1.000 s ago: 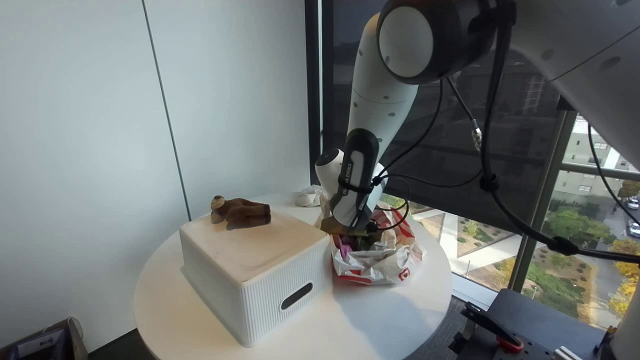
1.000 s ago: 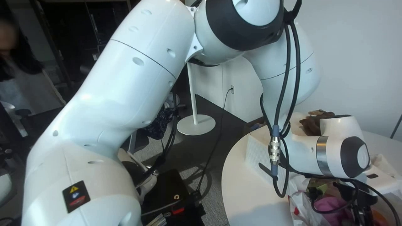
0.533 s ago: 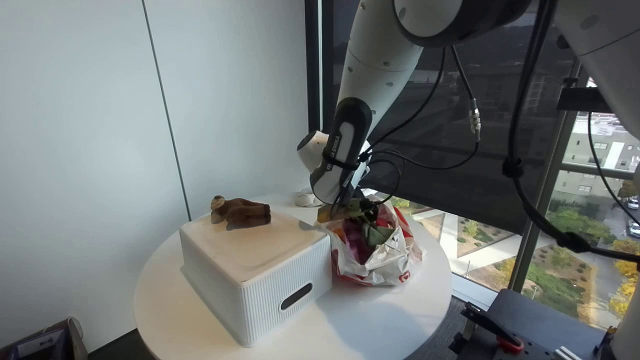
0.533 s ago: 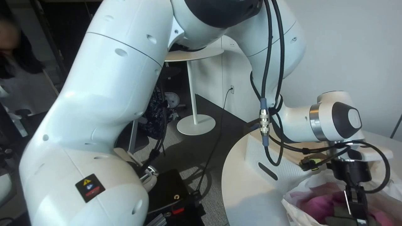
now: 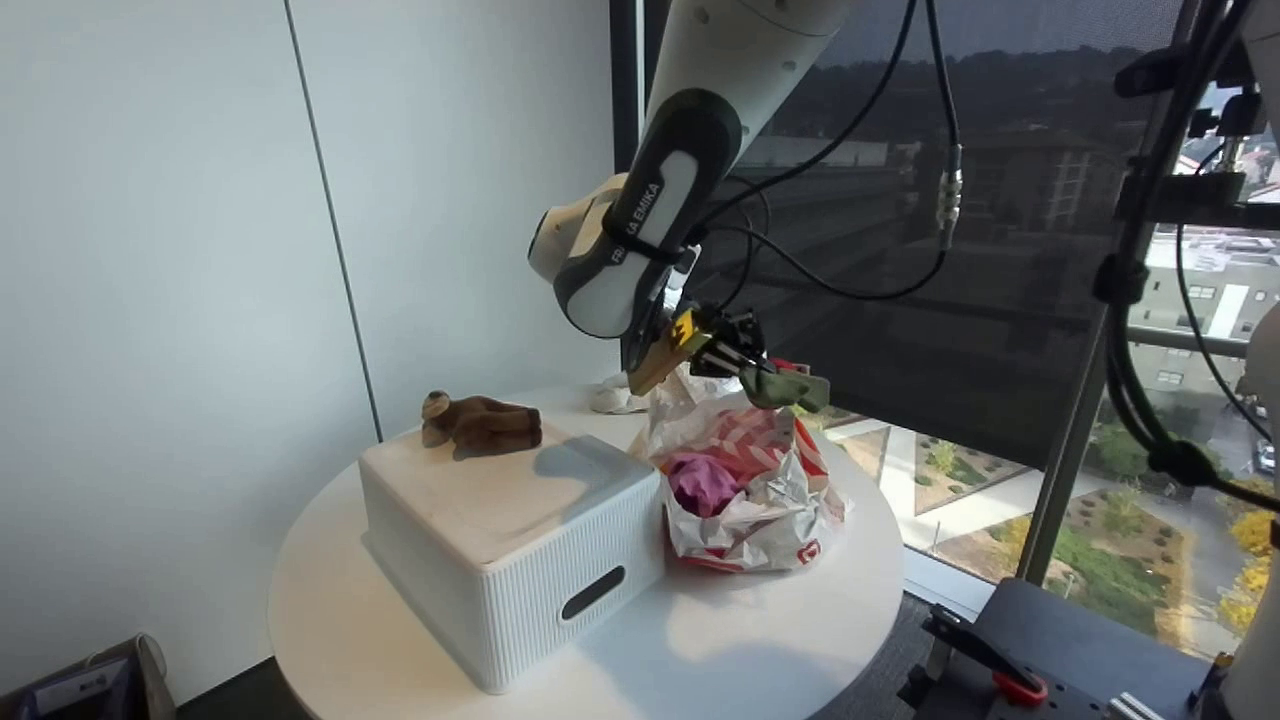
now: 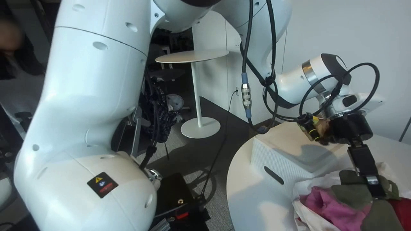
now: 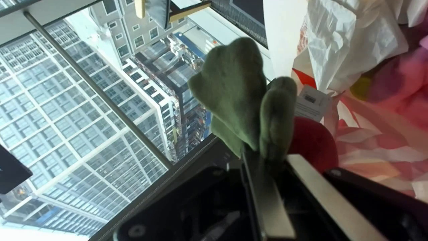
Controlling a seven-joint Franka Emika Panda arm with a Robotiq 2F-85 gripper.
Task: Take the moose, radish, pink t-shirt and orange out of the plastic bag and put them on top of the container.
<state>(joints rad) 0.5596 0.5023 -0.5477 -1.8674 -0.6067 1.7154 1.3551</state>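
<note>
While hanging over the mouth of a thin, crumpled white plastic bag (image 5: 770,535) with red print, holds a small round red toy radish (image 7: 316,144) by its thick grey-green leaves (image 7: 230,87), with both fingers of the black gripper (image 7: 269,160) clamped together on them. In an exterior view, carries the leaves higher than the bag's near rim; cannot tell about contact between the red body and the plastic behind. In the wrist view, shows a white printed tag (image 7: 312,102) just beside that body.

Just inside the bag's near rim, has a soft, bunched, bright purple-pink cloth, the pink t-shirt (image 5: 703,485). Just beside the bag, shows a large white rectangular box with ribbed walls and rounded edges, the container (image 5: 530,610), with a dark handle slot (image 5: 593,593) in one wall. On its flat top, close to the far edge, bears a dark-brown plush toy, the moose (image 5: 490,424), lying stretched out. From there to the near corner, offers a broad bare surface, partly in shadow.

Under bag and box, shows a round white table (image 5: 740,630), with a narrow margin between bag and curved edge on the window side, a wider stretch before the slotted wall. Past that edge, borders a window (image 5: 960,480) partly covered by a dark blind (image 5: 1000,300). Beyond the box, includes a whitish crumpled thing (image 5: 618,393), too indistinct to name.
</note>
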